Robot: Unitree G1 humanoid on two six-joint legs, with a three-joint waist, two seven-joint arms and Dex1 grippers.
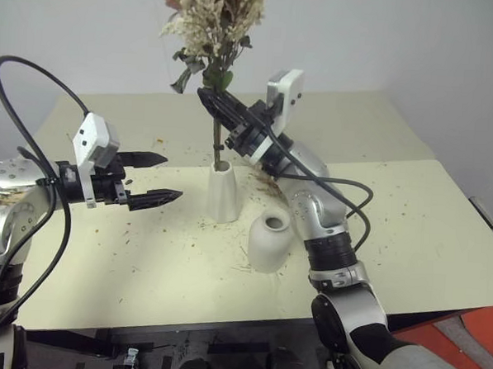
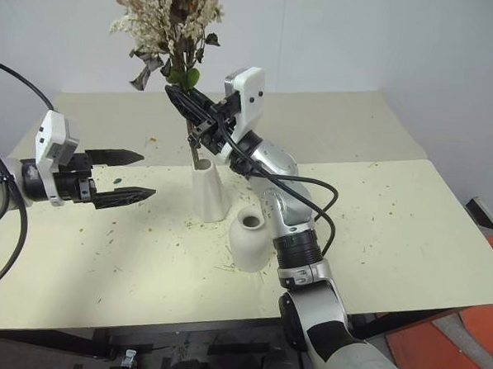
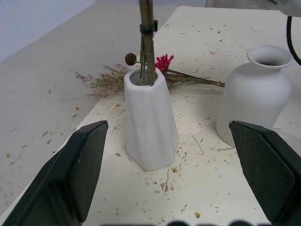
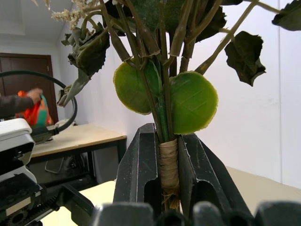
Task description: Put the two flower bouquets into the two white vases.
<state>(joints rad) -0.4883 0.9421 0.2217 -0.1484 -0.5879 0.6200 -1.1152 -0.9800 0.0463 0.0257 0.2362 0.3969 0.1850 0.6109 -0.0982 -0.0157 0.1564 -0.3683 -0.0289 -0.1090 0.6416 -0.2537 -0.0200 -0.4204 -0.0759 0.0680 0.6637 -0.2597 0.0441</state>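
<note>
Cream-beige bouquet (image 1: 212, 21) stands upright above the tall slim white vase (image 1: 222, 193), and you can see its stems reaching down into the vase's mouth. Your right gripper (image 1: 211, 100) is clamped tight on the wrapped stem bundle just under the round green leaves, well above the vase rim; in the right wrist view the two black fingers (image 4: 136, 174) press the taped stems from both sides. The tall vase sits near the middle of the pale yellow table (image 1: 409, 234), a little toward the far edge. The squat rounded white vase (image 1: 269, 242) stands just beside it, nearer the front edge and toward your right side, with its small mouth empty. The second bouquet (image 3: 155, 75), tan grasses with a magenta flower and a brown seed head, lies flat on the table behind the tall vase, toward the far edge. Your left gripper (image 1: 164, 177) hovers level off the tall vase's left side, apart from it, jaws spread wide with nothing between them. Dried flecks are scattered over the tabletop around both vases.
</note>
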